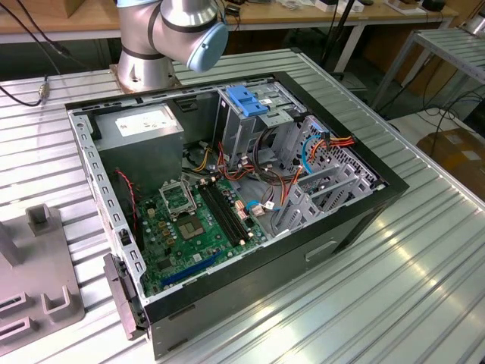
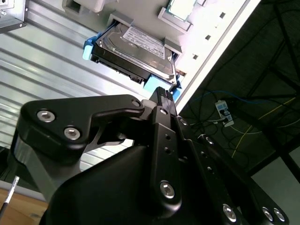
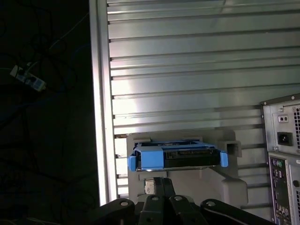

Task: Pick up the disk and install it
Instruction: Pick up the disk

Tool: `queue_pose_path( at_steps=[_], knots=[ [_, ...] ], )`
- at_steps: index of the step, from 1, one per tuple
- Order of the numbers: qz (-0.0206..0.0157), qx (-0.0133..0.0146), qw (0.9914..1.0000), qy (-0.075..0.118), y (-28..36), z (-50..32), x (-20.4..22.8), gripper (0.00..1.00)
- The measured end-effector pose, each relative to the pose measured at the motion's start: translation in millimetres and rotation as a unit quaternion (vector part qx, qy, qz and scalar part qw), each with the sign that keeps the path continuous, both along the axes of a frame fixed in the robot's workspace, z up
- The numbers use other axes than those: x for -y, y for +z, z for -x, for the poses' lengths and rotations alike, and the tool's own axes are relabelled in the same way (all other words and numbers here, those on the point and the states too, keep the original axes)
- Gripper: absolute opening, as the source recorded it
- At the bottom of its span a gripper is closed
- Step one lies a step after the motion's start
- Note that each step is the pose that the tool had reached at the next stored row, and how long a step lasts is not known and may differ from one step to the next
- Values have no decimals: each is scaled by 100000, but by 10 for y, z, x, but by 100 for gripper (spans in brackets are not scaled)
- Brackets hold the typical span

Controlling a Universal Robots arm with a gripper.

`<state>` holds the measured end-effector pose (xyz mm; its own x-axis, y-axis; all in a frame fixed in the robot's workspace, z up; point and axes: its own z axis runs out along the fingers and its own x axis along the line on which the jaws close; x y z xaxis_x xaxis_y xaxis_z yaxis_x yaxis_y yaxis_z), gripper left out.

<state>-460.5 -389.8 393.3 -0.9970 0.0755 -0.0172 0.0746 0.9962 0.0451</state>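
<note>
Disk (image 2: 140,47): flat dark drive with a white label (image 2: 145,40) and blue rails (image 2: 88,47). We find it seated in a slot of a grey holder (image 3: 225,183).
Location: the holder stands on the slatted table (image 3: 187,70), close to the table's edge and outside the computer case (image 3: 281,140).
Gripper (image 2: 161,93): in both wrist views the claw looks drawn together with nothing in it. Its tip does not touch the disk's near blue rail, and we cannot tell how far it is from the disk and its holder.
Step in hand: the pick-up, as we judge it, since the disk is not yet grasped.
Doing it well: we would take the casing squarely and centred, keep off the label face, and draw it along the slot so the rails do not bind.
Second wrist view: gives us the disk's labelled top face at a slant.
First wrist view: gives us its end face between the rails, level in the holder.
Exterior view: gives us the arm (image 1: 174,30) behind the opened case, with the motherboard (image 1: 197,227) and a blue-handled drive cage (image 1: 246,98) inside.
</note>
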Motion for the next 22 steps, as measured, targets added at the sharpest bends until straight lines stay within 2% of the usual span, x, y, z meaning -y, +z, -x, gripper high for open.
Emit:
queue_pose_path(
  at_steps=[4, 9, 13, 22],
  knots=[
    [0, 5, 99997, 829, 0, 0, 0, 10],
    [0, 4, 99909, 4260, 0, 0, 0, 10],
    [-3, 4, 99737, 7246, -1, 0, 0, 10],
    [2, 1, 99508, 9911, 0, 0, 0, 10]
  ],
)
